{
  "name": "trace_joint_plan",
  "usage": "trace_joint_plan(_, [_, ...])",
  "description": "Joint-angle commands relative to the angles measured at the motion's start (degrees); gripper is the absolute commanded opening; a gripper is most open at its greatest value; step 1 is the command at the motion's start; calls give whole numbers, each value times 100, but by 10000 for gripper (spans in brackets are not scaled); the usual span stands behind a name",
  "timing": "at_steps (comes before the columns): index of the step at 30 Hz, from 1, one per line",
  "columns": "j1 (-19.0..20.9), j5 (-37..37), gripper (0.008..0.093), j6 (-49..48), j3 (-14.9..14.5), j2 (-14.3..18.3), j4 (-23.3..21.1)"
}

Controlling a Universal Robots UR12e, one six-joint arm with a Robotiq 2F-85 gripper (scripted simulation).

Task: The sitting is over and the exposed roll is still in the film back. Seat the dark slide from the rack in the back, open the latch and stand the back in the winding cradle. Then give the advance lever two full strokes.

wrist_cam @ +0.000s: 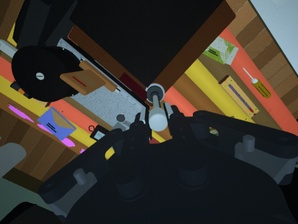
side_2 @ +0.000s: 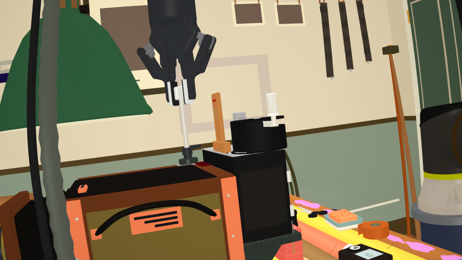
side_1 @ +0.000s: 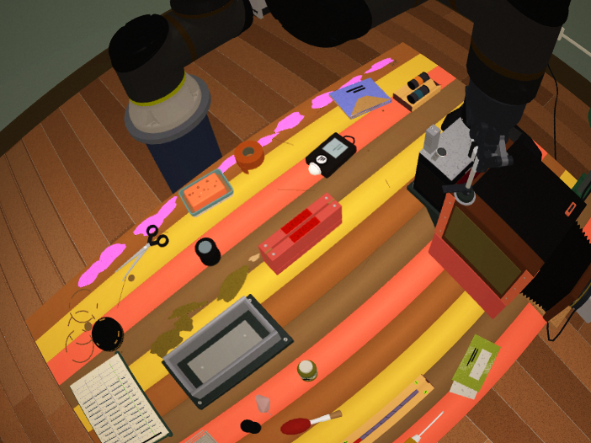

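Note:
The lower part of the black film back (side_2: 263,194) is hidden behind the camera body in the second side camera. It stands against the camera's rear at the table's right end, with its grey top plate (side_1: 451,148) facing up. My gripper (side_2: 178,93) is above the camera's top corner, its two fingers open around the white tip of an upright latch pin (side_2: 184,129), whose dark base (side_1: 463,193) sits on the camera top. An orange tab (side_2: 218,121) and a white advance lever (side_2: 271,108) rise from the back's top. The grey winding cradle (side_1: 226,351) lies at the table's near left.
Behind the work, a cream wall carries frames and hanging strips (side_2: 345,35). The orange-framed camera (side_1: 491,248) fills the right end. A red slotted rack (side_1: 300,231) sits mid-table, with a light meter (side_1: 331,153), tape roll (side_1: 249,155), scissors (side_1: 143,250) and a lens cap (side_1: 107,333) spread around.

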Motion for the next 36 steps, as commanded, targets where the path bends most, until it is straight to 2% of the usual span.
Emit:
trace_joint_plan(1, [0,0,80,-161,-5,-2,-2])
trace_joint_plan(11, [0,0,80,-1820,-5,-2,-2])
trace_joint_plan(19, [0,0,80,-2770,-5,-2,-2])
trace_joint_plan(27, [0,0,80,-3303,-5,-2,-2])
trace_joint_plan(36, [0,0,80,-3474,-5,-2,-2])
